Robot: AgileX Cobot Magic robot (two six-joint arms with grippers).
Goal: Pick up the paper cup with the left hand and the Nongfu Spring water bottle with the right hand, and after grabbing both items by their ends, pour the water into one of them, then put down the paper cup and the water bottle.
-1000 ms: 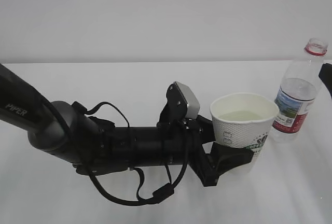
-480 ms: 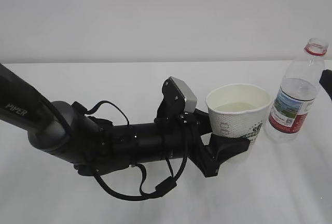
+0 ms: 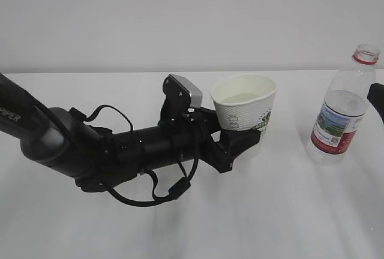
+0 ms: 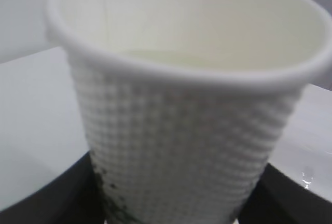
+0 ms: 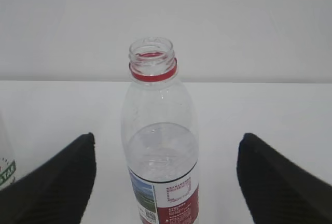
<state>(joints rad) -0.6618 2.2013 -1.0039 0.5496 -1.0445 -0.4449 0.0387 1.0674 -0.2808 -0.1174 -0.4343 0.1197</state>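
At frame centre our left pincer clasps the paper cup; our right pincer gapes wide short of the Nongfu Spring water bottle, untouched.

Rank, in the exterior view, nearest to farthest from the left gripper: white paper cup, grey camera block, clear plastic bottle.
1. White dimpled paper cup, between the left gripper's fingers.
2. Grey camera block, just behind, on the wrist.
3. Clear ribbed plastic bottle, far right, standing apart.

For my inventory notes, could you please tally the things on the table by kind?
Paper cup: 1
Water bottle: 1
Grippers: 2 (left, right)
Total: 4
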